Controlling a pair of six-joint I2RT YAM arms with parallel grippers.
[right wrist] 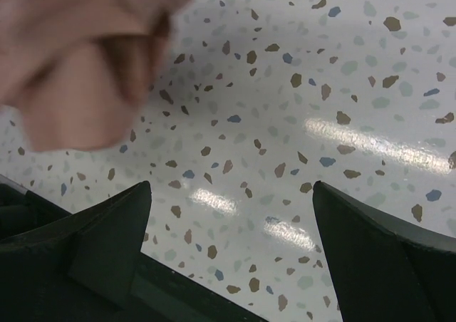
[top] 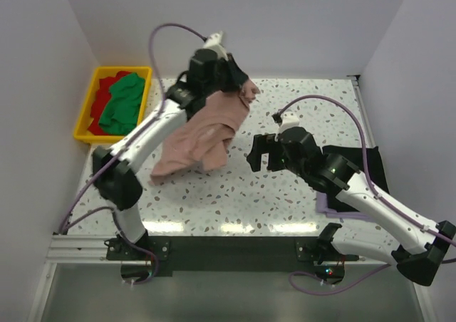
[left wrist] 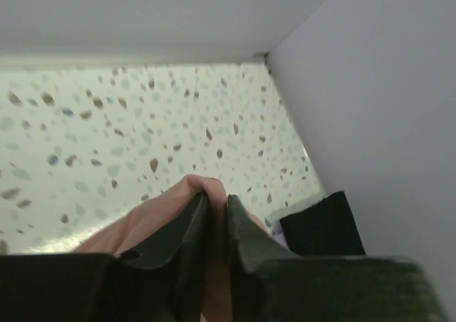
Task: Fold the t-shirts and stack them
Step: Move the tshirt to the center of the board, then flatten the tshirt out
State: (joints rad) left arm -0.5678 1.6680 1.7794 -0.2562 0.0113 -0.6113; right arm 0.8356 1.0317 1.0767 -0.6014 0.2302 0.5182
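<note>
A: Left gripper (left wrist: 217, 201) pinching 1 bunched edge of soft dusty-pink short-sleeved cloth t-shirt (top: 199, 133), hanging over white speckled table (top: 285, 194); right gripper (right wrist: 231, 190) spread wide, empty, nearby.

B: Likely fault: slipping from narrow pinch, dropping crumpled. Cause: swinging weight.

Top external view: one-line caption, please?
Left gripper holds the dusty-pink t-shirt up over the table; right gripper hovers open beside it; green shirt and red shirt lie in the bin.

I can't read any text, label, brand, number or sign from here: nothing legible on the pink t-shirt (top: 203, 133), the yellow bin (top: 83, 115) or the worktop (top: 242, 194).
</note>
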